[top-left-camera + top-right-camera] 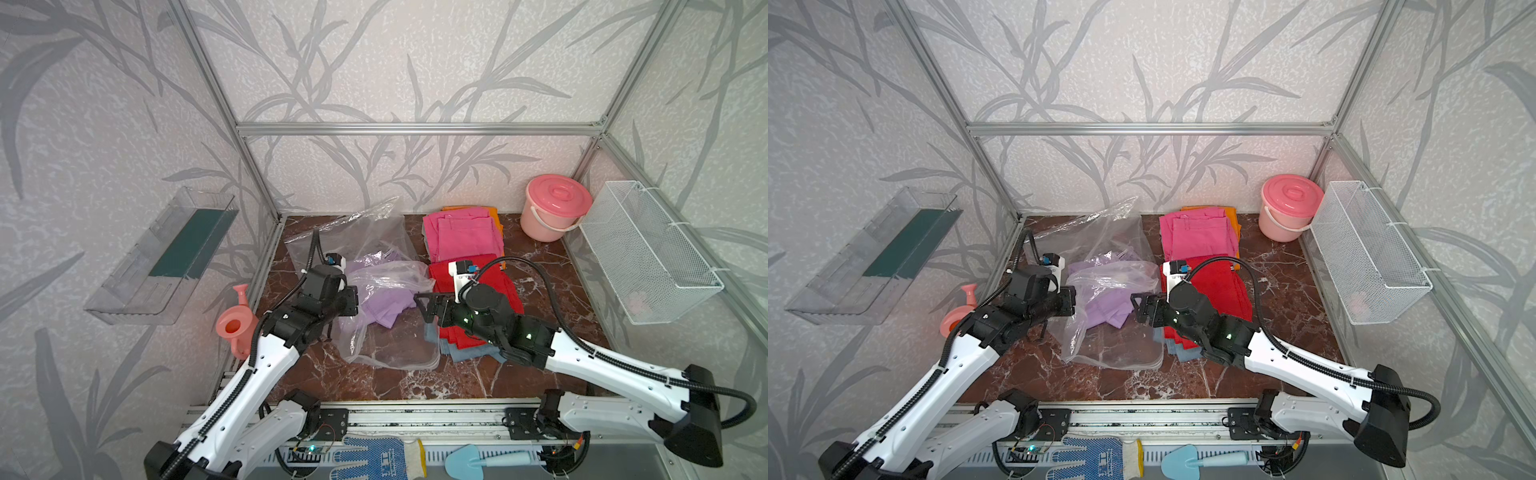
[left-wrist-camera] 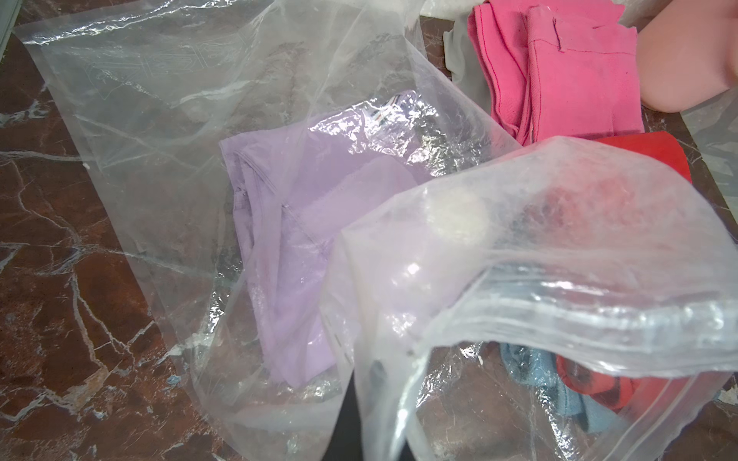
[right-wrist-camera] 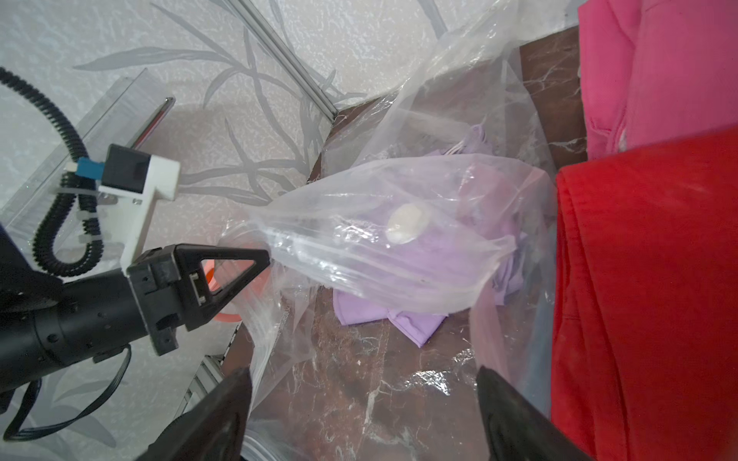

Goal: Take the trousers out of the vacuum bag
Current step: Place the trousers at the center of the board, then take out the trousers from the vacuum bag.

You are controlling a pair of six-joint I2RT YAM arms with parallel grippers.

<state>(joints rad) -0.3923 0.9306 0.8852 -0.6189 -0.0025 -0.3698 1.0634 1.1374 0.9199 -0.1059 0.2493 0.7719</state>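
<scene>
The clear vacuum bag (image 1: 374, 249) lies crumpled at the middle left of the marble floor, its white valve disc (image 3: 407, 227) on the raised upper film. My left gripper (image 1: 353, 297) is shut on that film's edge and holds it up. In the left wrist view the plastic is pinched at the left gripper (image 2: 359, 399). Lilac trousers (image 1: 384, 309) lie inside under the lifted film. My right gripper (image 1: 419, 305) stands open at the bag's right side, empty, also in its wrist view (image 3: 363, 373). Hot pink (image 1: 463, 237), orange (image 1: 496, 218), red (image 1: 494, 282) and denim (image 1: 469, 353) trousers lie stacked outside to the right.
A pink lidded bucket (image 1: 555, 208) stands at the back right, beside a white wire basket (image 1: 648, 257) on the right wall. A clear tray (image 1: 166, 257) hangs on the left wall above a pink watering can (image 1: 237, 328). A blue-dotted glove (image 1: 374, 457) and a trowel (image 1: 465, 459) lie at the front rail.
</scene>
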